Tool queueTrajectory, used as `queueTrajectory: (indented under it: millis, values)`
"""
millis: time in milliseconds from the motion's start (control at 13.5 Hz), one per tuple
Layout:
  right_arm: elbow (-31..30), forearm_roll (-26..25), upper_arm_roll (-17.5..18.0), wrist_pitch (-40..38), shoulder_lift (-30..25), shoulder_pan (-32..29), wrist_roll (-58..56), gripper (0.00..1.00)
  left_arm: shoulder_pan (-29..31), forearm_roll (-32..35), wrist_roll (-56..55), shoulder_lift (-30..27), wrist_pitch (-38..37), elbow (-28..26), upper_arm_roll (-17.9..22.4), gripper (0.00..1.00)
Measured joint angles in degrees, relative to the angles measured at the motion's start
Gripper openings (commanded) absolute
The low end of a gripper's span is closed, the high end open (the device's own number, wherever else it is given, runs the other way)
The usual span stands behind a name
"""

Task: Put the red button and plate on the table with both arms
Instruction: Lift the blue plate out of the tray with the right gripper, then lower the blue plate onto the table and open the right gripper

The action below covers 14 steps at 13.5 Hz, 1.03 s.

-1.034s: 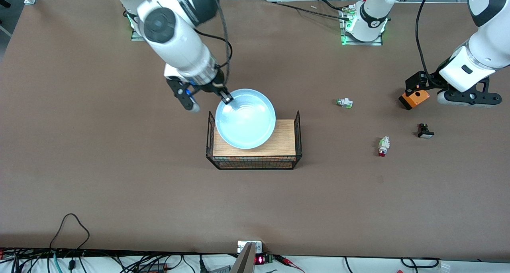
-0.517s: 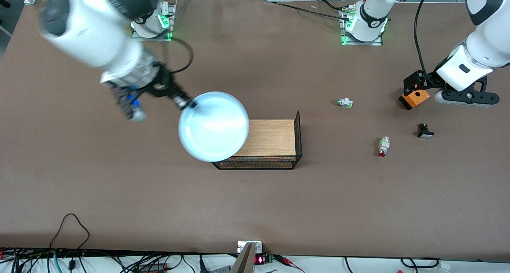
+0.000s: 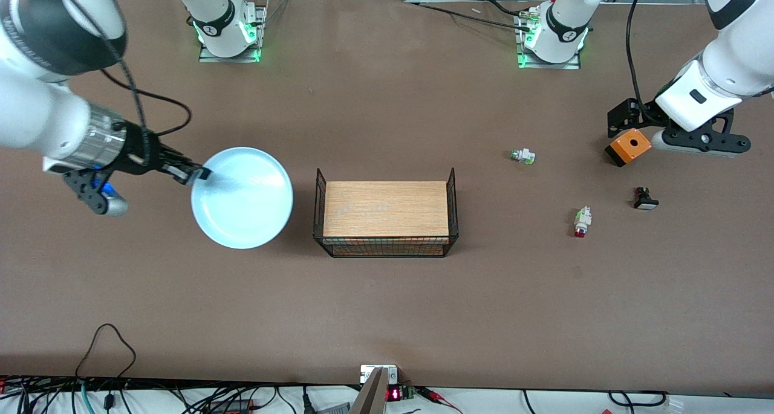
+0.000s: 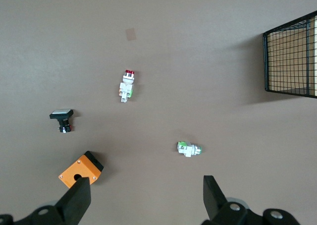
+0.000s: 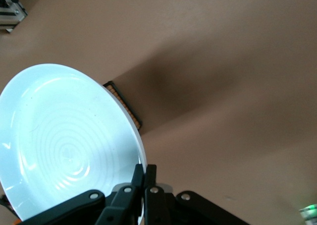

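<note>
The pale light-blue plate (image 3: 242,197) hangs tilted over the table (image 3: 387,305), between the wire basket and the right arm's end. My right gripper (image 3: 199,173) is shut on the plate's rim; the right wrist view shows its fingers (image 5: 144,173) pinching the plate's (image 5: 64,140) edge. The red button (image 3: 582,222) lies on the table toward the left arm's end, and it shows in the left wrist view (image 4: 127,85). My left gripper (image 3: 701,143) is open and empty (image 4: 146,197), up over the table beside an orange box.
A black wire basket (image 3: 452,208) with a wooden board (image 3: 386,208) stands mid-table. Near the red button lie a green-tipped button (image 3: 523,156), a black-and-white button (image 3: 645,198) and an orange box (image 3: 629,145). Cables run along the table's near edge.
My right gripper has carried the plate out of the basket toward the right arm's end of the table. The left gripper has drifted slightly; the buttons have not moved.
</note>
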Motion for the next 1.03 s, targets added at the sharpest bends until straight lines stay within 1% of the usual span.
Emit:
queueTrajectory:
  millis: [74, 148, 222, 296, 369, 443, 591, 665, 887, 1034]
  values:
    - [0.01, -0.93, -0.03, -1.34, 0.18, -2.19, -5.1, 0.01, 0.0, 0.0, 0.0, 0.0, -0.05, 0.0, -0.04, 1.0]
    - [-0.02, -3.26, -0.05, -2.32, 0.5, -4.02, -10.69, 0.01, 0.01, 0.0, 0.0, 0.0, -0.08, 0.0, -0.02, 1.0]
    - [-0.14, -6.63, -0.04, -2.81, 0.94, -5.02, -15.9, 0.01, 0.01, 0.0, 0.0, 0.0, -0.11, 0.0, -0.02, 1.0]
    - [-0.45, -10.4, -0.02, -2.87, 1.46, -5.33, -20.56, 0.01, 0.0, 0.0, 0.0, 0.0, -0.16, 0.0, -0.02, 1.0]
    - [-0.91, -12.83, 0.06, -2.87, 1.86, -5.32, -23.69, 0.01, 0.01, 0.0, 0.0, 0.0, -0.2, 0.0, -0.02, 1.0]
    - [-1.48, -14.06, 0.19, -2.86, 2.15, -5.3, -25.61, 0.01, 0.01, 0.0, 0.0, 0.01, -0.22, 0.0, -0.01, 1.0]
    - [-3.45, -14.83, 0.22, -1.9, 2.39, -5.41, -27.93, 0.01, 0.01, 0.0, 0.0, 0.01, -0.28, 0.0, -0.01, 1.0]
    - [-5.33, -14.89, 0.22, -0.12, 2.39, -5.63, -29.1, 0.01, 0.01, 0.0, 0.0, 0.01, -0.3, 0.0, -0.01, 1.0]
    - [-14.01, -14.96, 0.17, 8.51, 2.38, -7.77, -34.25, 0.01, 0.04, 0.0, 0.0, 0.01, -0.36, 0.0, 0.01, 1.0]
    - [-21.15, -14.95, 0.15, 16.72, 2.56, -9.89, -38.84, 0.01, 0.07, 0.0, 0.0, 0.01, -0.36, 0.0, 0.04, 1.0]
